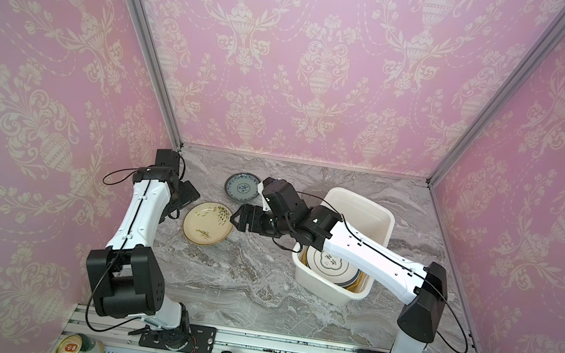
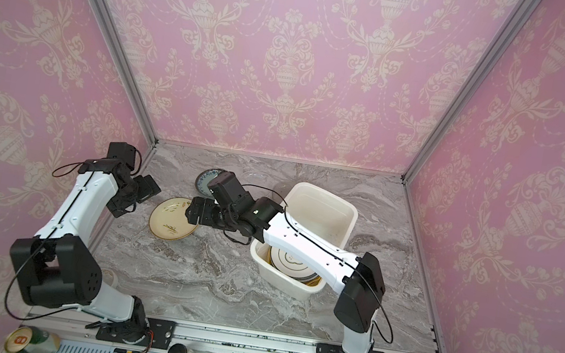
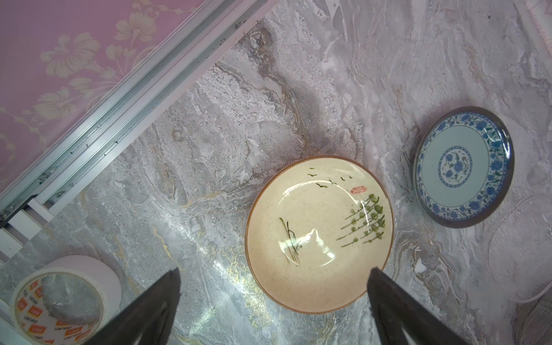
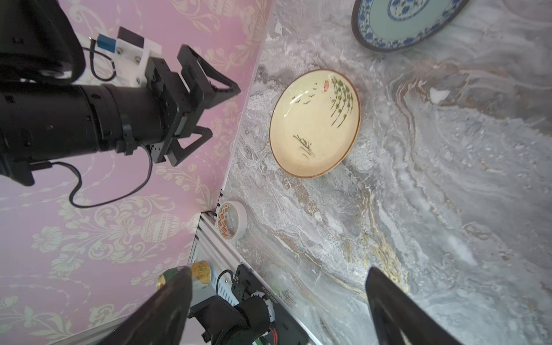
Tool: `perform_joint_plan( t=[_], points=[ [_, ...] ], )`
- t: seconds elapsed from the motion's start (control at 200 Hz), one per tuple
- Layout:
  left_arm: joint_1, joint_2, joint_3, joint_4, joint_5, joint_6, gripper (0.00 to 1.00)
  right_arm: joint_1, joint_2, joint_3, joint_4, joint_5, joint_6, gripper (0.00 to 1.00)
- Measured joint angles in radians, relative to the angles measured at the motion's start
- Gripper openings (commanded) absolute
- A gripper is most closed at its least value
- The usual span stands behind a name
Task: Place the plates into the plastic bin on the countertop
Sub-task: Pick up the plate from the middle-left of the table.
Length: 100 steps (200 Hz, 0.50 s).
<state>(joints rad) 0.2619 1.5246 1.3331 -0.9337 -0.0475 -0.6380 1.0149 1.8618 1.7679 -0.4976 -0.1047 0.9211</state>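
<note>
Step in hand: the approach to a plate. At least two plates lie on the grey marble-patterned countertop: the cream round plate with green sprigs and, farther back, the teal blue-patterned plate. A stack of plates already sits in the deep white plastic bin. Your right gripper hovers just beside the cream plate, jaws apart, empty. Your left gripper, likewise spread and empty, flanks its other side. The next move probably calls for a finger slipped under the low rim. Pink damask walls enclose the surface; a white tape roll stands at its edge
</note>
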Motion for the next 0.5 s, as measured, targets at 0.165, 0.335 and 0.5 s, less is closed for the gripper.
perform_joint_plan(
  t=[0.165, 0.335, 0.5],
  points=[
    [0.080, 0.107, 0.000, 0.083, 0.078, -0.022, 0.99, 0.048, 0.061, -0.019, 0.066, 0.008, 0.111, 0.96],
    [0.108, 0.236, 0.028, 0.138, 0.139, -0.033, 0.99, 0.079, 0.165, 0.003, 0.119, 0.015, 0.220, 0.97],
    [0.108, 0.336, 0.082, 0.170, 0.164, -0.030, 0.99, 0.083, 0.279, 0.051, 0.153, 0.023, 0.316, 0.96]
  ],
)
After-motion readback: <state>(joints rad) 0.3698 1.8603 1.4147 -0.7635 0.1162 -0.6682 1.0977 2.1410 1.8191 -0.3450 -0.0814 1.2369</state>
